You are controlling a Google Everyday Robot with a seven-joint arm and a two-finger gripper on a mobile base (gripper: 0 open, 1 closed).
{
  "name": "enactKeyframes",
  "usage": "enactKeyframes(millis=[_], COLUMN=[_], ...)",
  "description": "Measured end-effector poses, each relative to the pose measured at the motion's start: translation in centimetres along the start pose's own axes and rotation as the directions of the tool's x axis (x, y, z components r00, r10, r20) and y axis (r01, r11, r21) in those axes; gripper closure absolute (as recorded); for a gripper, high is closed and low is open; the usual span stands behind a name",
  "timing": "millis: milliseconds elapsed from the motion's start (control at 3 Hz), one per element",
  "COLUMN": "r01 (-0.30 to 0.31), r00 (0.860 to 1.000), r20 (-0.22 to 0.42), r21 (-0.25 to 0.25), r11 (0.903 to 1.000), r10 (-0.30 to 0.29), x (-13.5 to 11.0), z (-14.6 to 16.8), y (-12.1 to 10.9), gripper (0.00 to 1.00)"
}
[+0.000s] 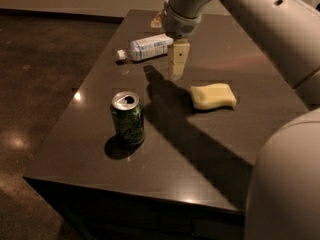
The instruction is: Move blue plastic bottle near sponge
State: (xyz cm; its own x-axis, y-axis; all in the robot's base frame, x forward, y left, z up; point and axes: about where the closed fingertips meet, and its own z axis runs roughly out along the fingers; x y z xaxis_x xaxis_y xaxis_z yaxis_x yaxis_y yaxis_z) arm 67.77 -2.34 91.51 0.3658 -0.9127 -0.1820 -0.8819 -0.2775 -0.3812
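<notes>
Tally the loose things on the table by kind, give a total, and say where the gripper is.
Bottle: 1, the blue plastic bottle, lying on its side
Can: 1, the green soda can
Sponge: 1, the sponge
Total: 3
The gripper hangs just beside the bottle's base.

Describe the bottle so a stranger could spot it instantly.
On the dark table, far side, beside the hanging gripper, the blue plastic bottle lies on its side. Unlike the upright green can and yellow sponge, it is clear, white-capped, pale-labelled.
</notes>
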Motion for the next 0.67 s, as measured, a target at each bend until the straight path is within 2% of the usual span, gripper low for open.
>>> enactKeyframes(millis=[333, 667], r01=[0.069, 0.143], r00=[0.996, 0.984], r20=[-0.061, -0.116], r21=[0.048, 0.083], r11=[0.9964, 0.9862], r10=[-0.067, -0.133], x=[-0.6, -1.0], z=[0.8, 1.5], y=[-2.6, -5.0], gripper=[0.0, 0.0])
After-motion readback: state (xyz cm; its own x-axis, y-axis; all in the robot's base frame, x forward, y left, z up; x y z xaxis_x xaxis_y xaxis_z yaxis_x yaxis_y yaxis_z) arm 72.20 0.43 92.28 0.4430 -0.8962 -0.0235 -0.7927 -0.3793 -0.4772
